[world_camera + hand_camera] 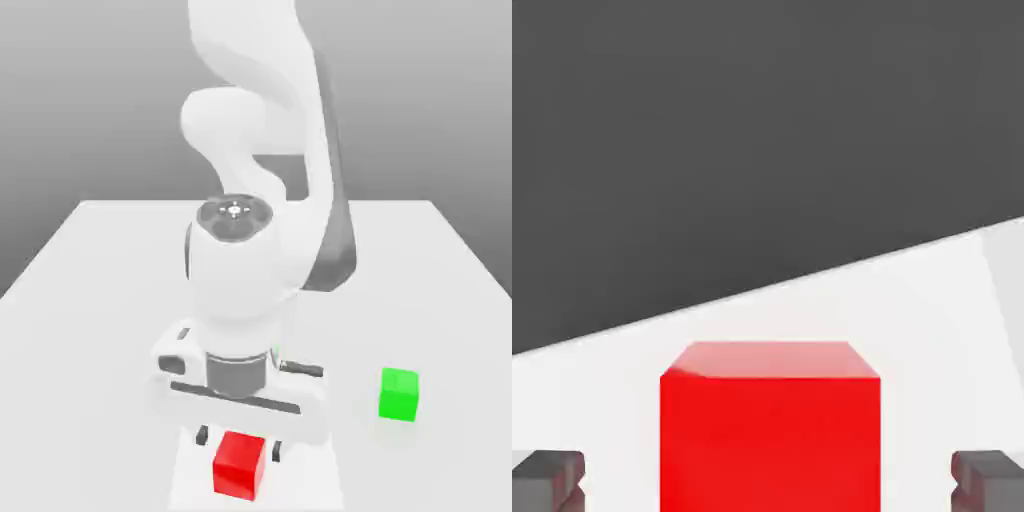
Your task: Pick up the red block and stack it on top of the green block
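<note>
Red block (770, 430) between pincer (768, 480) fingers, lower part cut off.

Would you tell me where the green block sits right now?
In the exterior view, the green block rests on the white table, right of the gripper and red block.

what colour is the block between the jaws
Red block, plain matte; clearest in the hand view.

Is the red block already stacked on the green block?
No, the red block sits on the table under the gripper, apart from the green block.
</note>
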